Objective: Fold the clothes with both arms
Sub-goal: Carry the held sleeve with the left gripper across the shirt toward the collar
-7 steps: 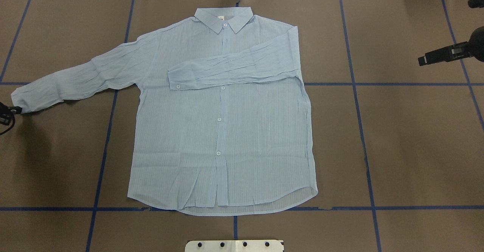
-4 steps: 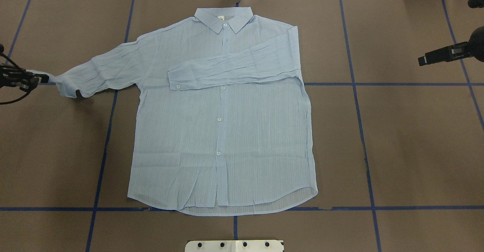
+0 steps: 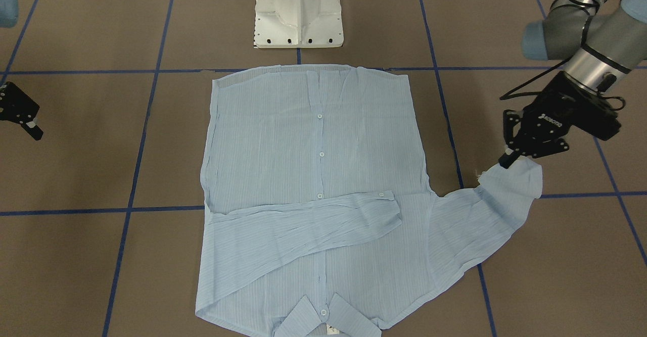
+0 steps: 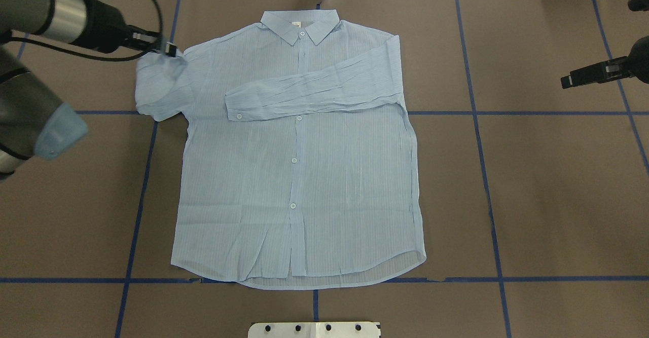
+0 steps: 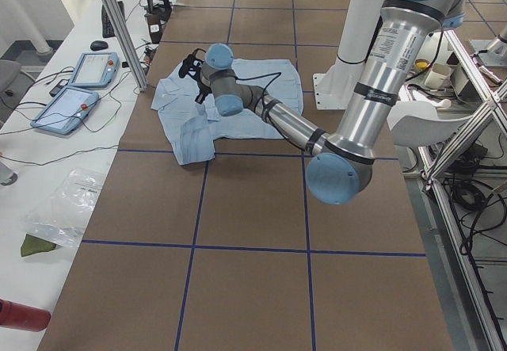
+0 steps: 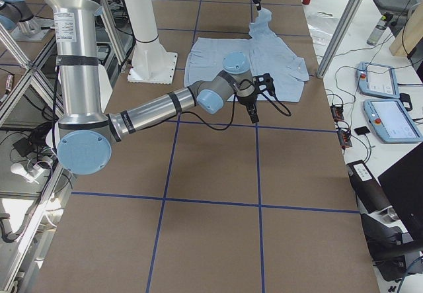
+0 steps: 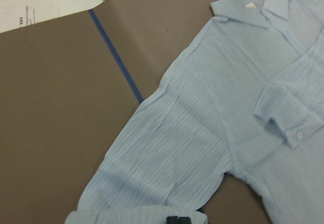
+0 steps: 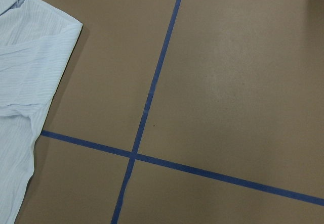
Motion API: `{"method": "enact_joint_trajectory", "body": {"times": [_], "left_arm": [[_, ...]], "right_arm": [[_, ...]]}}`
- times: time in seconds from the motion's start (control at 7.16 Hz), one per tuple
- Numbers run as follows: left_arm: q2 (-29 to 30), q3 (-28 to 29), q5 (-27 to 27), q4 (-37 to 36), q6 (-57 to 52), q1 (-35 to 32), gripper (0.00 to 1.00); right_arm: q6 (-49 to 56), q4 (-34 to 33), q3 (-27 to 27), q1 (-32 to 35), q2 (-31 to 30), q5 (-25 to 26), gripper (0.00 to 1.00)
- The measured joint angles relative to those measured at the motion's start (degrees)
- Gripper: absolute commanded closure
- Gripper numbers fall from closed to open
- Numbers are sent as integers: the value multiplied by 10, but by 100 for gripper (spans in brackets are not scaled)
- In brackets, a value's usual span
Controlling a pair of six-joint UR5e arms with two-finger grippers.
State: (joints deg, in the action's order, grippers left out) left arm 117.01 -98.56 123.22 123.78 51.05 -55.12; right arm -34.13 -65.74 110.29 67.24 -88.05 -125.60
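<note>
**One sleeve folded, the second in the air, the body not yet started**

The table, brown with blue tape lines, carries the shirt. It lies flat, buttoned and front up, with its hem toward the robot and its collar at the far edge. The body panel shows no fold yet: both side seams and the hem lie fully spread.

One sleeve, the folded sleeve, already lies across the chest, with its cuff past the button line. The other, the loose sleeve, is lifted at its cuff and doubled back toward its own shoulder. Its upper part hangs outside the side seam.

The left gripper is pressed together on that cuff end, raised off the table just beside the shoulder. The right gripper hangs over bare table, well apart from the shirt and holding nothing. I cannot tell whether its fingers are spread or together.

By my reckoning the job is in its early part. The held sleeve has yet to be laid across the chest. After that, the sides and length of the body remain to be folded.
</note>
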Motion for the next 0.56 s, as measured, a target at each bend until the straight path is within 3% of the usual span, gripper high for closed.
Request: {"method": "enact_joint_trajectory", "body": {"times": [0.28, 0.56], "left_arm": [[100, 8, -20, -76, 65, 49, 100], [154, 37, -88, -98, 83, 106, 100]], "right_arm": [[-4, 0, 1, 0, 0, 0, 0], [-10, 0, 2, 0, 1, 0, 0]]}}
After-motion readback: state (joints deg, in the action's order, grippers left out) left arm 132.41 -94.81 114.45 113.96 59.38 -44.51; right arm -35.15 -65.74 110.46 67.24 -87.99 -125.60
